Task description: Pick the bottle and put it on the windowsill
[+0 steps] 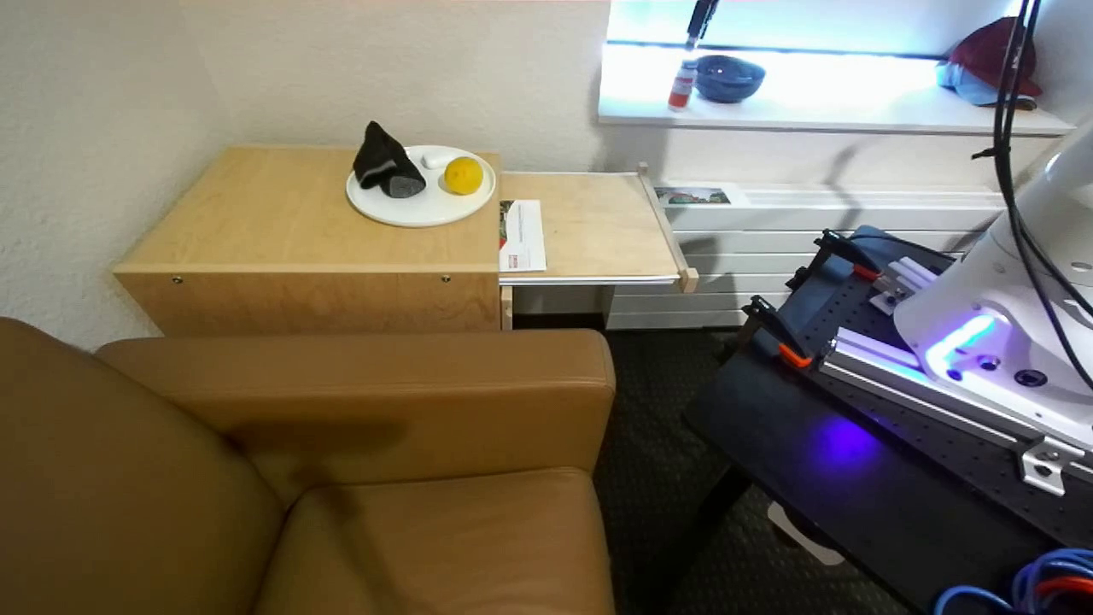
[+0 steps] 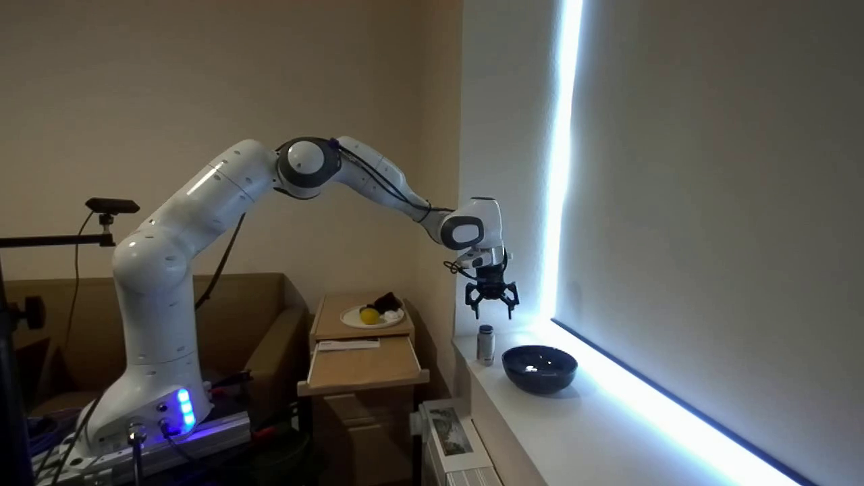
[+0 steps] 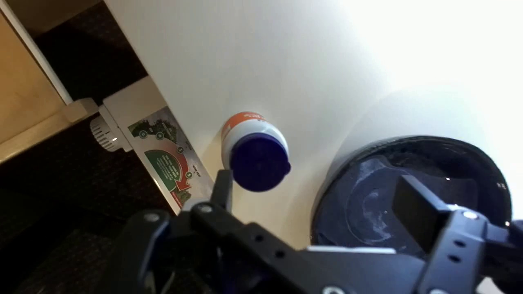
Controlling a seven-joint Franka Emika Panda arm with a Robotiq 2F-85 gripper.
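Note:
The bottle (image 1: 681, 85) stands upright on the bright white windowsill (image 1: 820, 98); it shows in both exterior views (image 2: 485, 347). In the wrist view I see the bottle (image 3: 258, 161) from above, with a dark blue cap and a white and orange-red body. The windowsill also shows there (image 3: 286, 61) and in an exterior view (image 2: 503, 415). My gripper (image 2: 493, 317) is open and empty, a little above the bottle and apart from it. In the wrist view the gripper's (image 3: 318, 183) left finger lies beside the cap, its right finger over the bowl.
A dark blue bowl (image 2: 539, 370) stands on the sill close beside the bottle. A wooden cabinet (image 1: 282, 213) holds a white plate (image 1: 410, 218) with a black lump (image 1: 384, 162) and a yellow fruit (image 1: 464, 175). A red cap (image 1: 995, 60) lies at the sill's far end.

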